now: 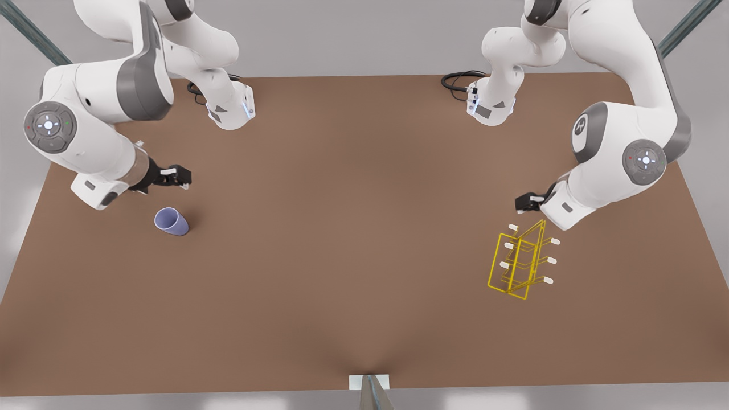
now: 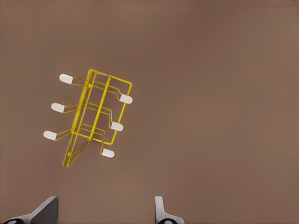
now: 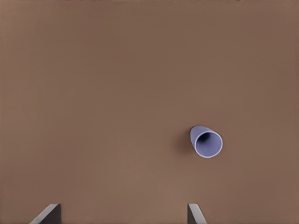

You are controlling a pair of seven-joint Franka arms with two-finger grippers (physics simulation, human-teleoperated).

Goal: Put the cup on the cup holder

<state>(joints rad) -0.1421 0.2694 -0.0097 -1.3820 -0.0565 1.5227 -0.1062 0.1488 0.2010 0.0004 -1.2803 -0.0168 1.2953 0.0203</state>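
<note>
The lavender-blue cup (image 1: 171, 221) stands on the brown table at the front view's left, mouth up. My right gripper (image 1: 181, 176) hovers just behind it, open, holding nothing. From that wrist the cup (image 3: 206, 141) lies off to one side of the open gripper (image 3: 122, 214). The yellow wire cup holder (image 1: 521, 259) with white-tipped pegs stands at the front view's right. My left gripper (image 1: 523, 204) hangs open a little behind it. From the left wrist the holder (image 2: 93, 116) sits ahead of the spread gripper (image 2: 105, 212).
Both arm bases (image 1: 230, 108) (image 1: 491, 105) stand at the table's back edge with black cables beside them. A small white bracket (image 1: 369, 381) sits at the middle of the front edge. A wide stretch of brown tabletop (image 1: 353, 228) separates cup and holder.
</note>
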